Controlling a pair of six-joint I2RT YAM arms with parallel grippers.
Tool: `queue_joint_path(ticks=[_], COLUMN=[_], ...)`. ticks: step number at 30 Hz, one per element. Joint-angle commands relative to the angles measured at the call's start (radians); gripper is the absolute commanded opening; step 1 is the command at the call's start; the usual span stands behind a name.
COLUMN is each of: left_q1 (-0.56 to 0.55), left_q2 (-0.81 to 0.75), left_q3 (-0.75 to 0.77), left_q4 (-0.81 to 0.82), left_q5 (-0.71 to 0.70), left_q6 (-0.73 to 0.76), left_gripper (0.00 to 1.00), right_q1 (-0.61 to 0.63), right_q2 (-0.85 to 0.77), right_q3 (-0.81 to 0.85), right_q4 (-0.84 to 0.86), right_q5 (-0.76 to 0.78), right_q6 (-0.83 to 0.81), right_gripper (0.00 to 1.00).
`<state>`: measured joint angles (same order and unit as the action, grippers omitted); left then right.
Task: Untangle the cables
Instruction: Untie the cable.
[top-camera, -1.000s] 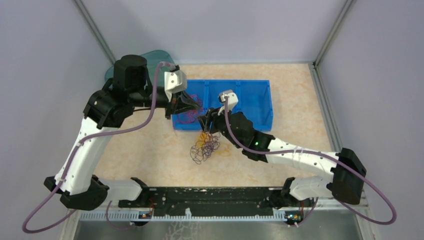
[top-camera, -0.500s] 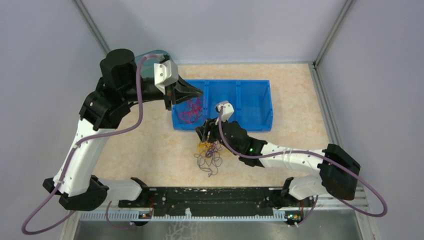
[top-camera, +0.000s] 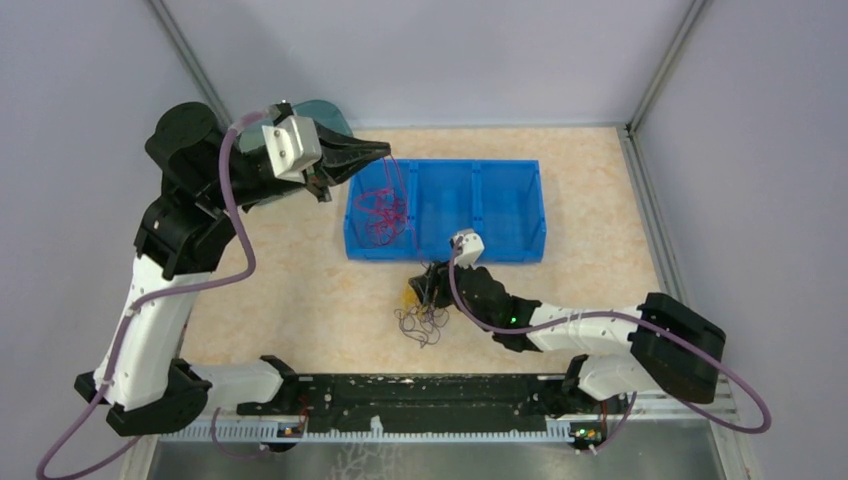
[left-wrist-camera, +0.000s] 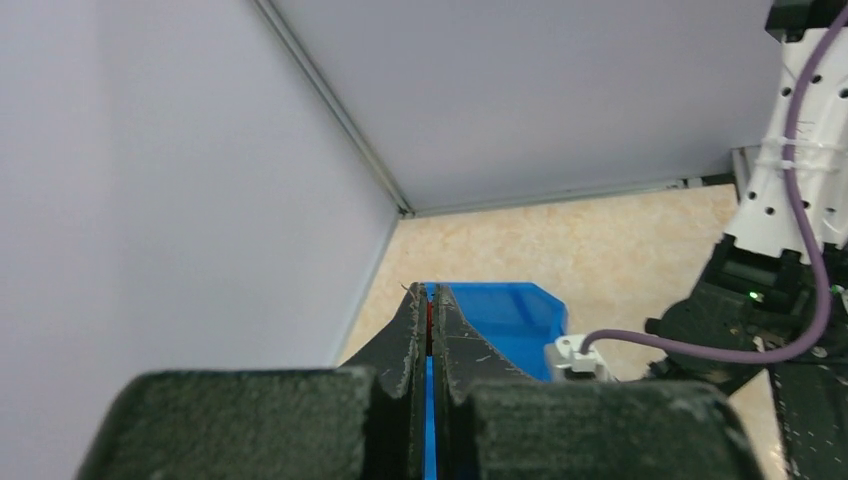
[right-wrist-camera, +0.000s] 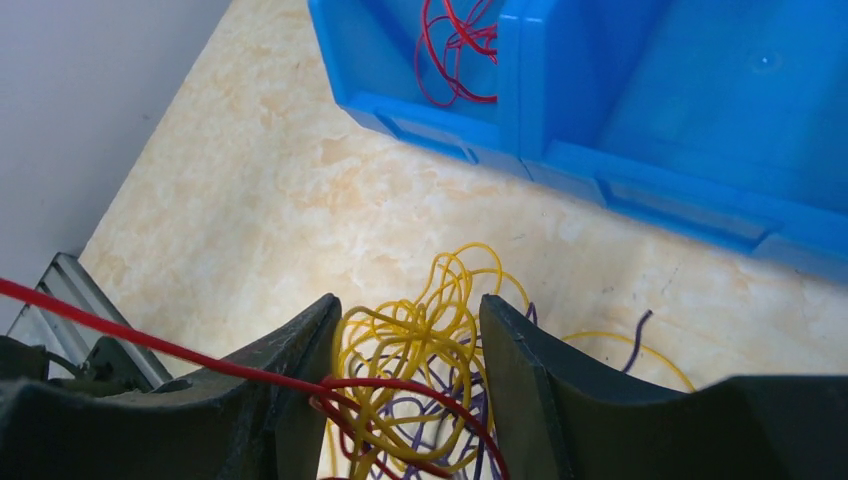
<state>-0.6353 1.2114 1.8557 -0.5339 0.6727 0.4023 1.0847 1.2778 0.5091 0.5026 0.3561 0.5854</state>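
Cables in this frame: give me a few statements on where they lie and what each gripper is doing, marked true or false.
1. The left gripper is shut on the red cable. True.
2. The red cable hangs into the rightmost compartment. False: it hangs into the leftmost compartment of the blue bin.
3. The right gripper is open around the yellow cable, which is tangled with the purple cable. True.
4. That tangle lies inside the bin. False: it lies on the table, in front of the bin.
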Motion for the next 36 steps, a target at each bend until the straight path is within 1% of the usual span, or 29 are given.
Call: queue_joint_path(ticks=[1, 5, 8, 10, 12, 15, 19, 23, 25, 27, 29, 30, 32, 36], left_q1=[-0.007, -0.007, -0.007, -0.007, -0.007, -0.007, -0.007, -0.007, -0.007, -0.007, -0.007, -0.007, -0.007, -0.007], left_q2=[-0.027, -0.042, -0.076, -0.108, -0.125, -0.113, -0.119, -0.095, -0.096, -0.099, -0.082, -0.069, -0.048, -0.041], left_q3=[0.052, 0.052, 0.008, -0.041, -0.063, -0.028, -0.027, 0.023, 0.017, 0.001, 0.027, 0.055, 0.102, 0.113], left_q4=[0.144, 0.249, 0.389, 0.523, 0.590, 0.603, 0.681, 0.658, 0.711, 0.827, 0.900, 0.902, 0.874, 0.873], left_q5=[-0.054, -0.081, -0.086, -0.085, -0.103, -0.149, -0.201, -0.200, -0.215, -0.260, -0.301, -0.311, -0.294, -0.251], left_q6=[0.034, 0.036, 0.024, 0.006, -0.007, -0.006, 0.020, 0.036, 0.053, 0.071, 0.095, 0.099, 0.108, 0.104], left_gripper=[0.00, 0.00, 0.00, 0.00, 0.00, 0.00, 0.00, 0.01, 0.00, 0.00, 0.00, 0.00, 0.00, 0.00], right_q1=[0.008, 0.009, 0.009, 0.009, 0.009, 0.009, 0.009, 0.009, 0.009, 0.009, 0.009, 0.009, 0.009, 0.009], right_q2=[-0.058, -0.080, -0.090, -0.095, -0.100, -0.109, -0.111, -0.128, -0.141, -0.159, -0.174, -0.183, -0.208, -0.277], right_q3=[-0.038, -0.066, -0.084, -0.093, -0.109, -0.129, -0.149, -0.180, -0.198, -0.220, -0.239, -0.248, -0.259, -0.262], right_q4=[0.085, 0.078, 0.078, 0.074, 0.083, 0.099, 0.107, 0.101, 0.092, 0.091, 0.082, 0.079, 0.063, -0.008], right_q5=[0.030, 0.043, 0.054, 0.063, 0.067, 0.068, 0.066, 0.071, 0.080, 0.085, 0.093, 0.095, 0.100, 0.110], right_q6=[0.039, 0.050, 0.059, 0.067, 0.074, 0.079, 0.087, 0.106, 0.119, 0.129, 0.141, 0.146, 0.148, 0.133], right_gripper=[0.54, 0.55, 0.55, 0.56, 0.57, 0.57, 0.57, 0.57, 0.56, 0.56, 0.56, 0.56, 0.56, 0.56])
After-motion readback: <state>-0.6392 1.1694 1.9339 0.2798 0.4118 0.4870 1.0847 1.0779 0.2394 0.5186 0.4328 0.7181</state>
